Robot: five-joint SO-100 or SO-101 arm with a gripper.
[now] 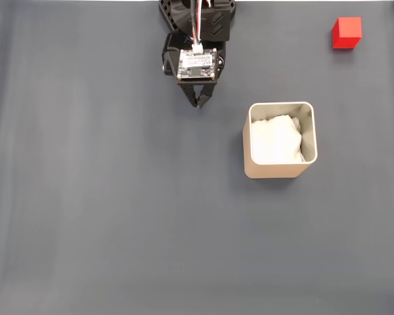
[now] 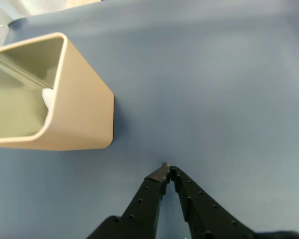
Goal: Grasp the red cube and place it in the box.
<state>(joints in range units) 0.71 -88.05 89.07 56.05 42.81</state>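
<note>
The red cube [image 1: 347, 33] rests on the grey mat at the top right of the fixed view, far from the arm. A beige box [image 1: 280, 140] with white padding inside stands right of centre; the wrist view has the box [image 2: 74, 114] at its left. My gripper [image 1: 198, 103] hangs near the top centre, left of the box and well left of the cube. In the wrist view the gripper [image 2: 167, 168] is shut, its black fingertips meeting with nothing between them, above bare mat.
The grey mat [image 1: 105, 210] covers the whole table. The arm's base [image 1: 197, 20] sits at the top edge of the fixed view. Open mat lies left of and below the box.
</note>
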